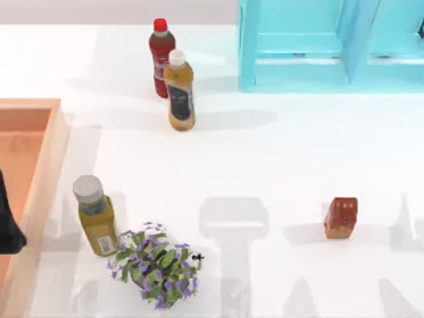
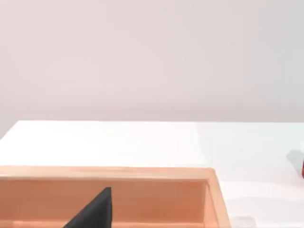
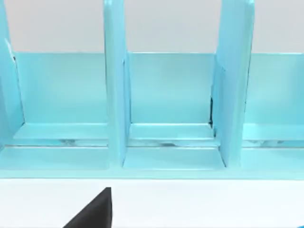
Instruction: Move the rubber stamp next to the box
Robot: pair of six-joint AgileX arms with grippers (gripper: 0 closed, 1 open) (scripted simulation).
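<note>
Currently, the stamp [image 1: 340,217] stands upright on the counter [image 1: 278,159], right side, well apart from the box [image 1: 41,173] at left. Neither pincer's state can be told.

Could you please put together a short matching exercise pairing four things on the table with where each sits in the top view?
Things:
1. rubber stamp
2. box
3. flowering plant
4. red-capped bottle

Places:
A. left edge of the table
B. far side, just left of the turquoise cabinet
C. right part of the table, standing alone
D. near edge, beside the grey-capped yellow bottle

Pairs: 1-C, 2-A, 3-D, 4-B
</note>
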